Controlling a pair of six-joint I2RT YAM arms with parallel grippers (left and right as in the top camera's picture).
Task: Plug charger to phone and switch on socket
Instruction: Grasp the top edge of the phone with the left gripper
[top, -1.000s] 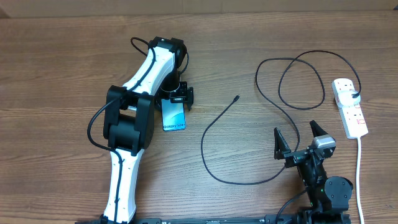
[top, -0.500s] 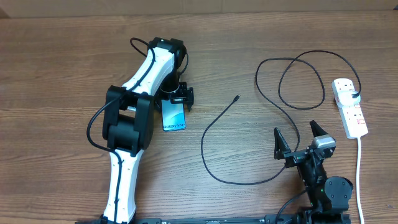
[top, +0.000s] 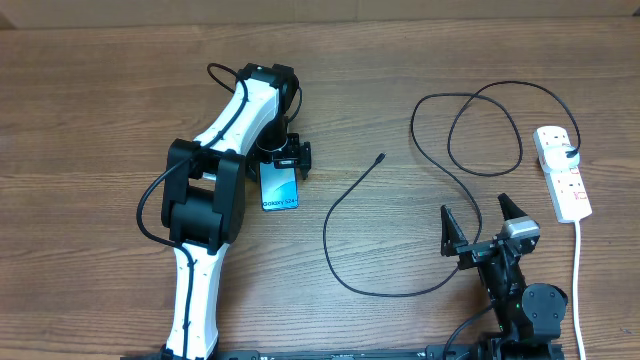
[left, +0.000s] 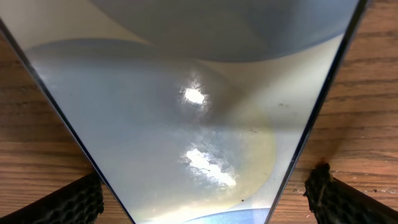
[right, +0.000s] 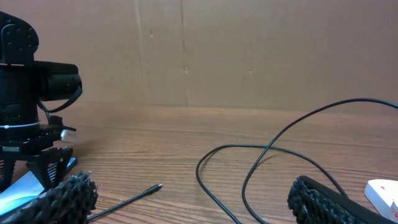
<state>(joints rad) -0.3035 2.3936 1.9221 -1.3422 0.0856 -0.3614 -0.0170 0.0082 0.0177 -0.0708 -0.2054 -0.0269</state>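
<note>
Right end effector (top: 474, 208) spread wide, empty. Charger (top: 324, 230) just ahead on bench: light, floppy. Take it at the stiff connector tip (top: 381, 157), ahead-left. Phone (top: 281, 189) farthest: rigid, slick, straddled by left end effector (top: 285, 160); clamping unclear.

black charger (top: 324, 232), blue-cyan phone (top: 280, 188), white socket (top: 563, 172)

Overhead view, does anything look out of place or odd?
Nothing is spilled or damaged. The charger sprawls in loose loops, and its connector tip lies loose, apart from the phone and not plugged in.
</note>
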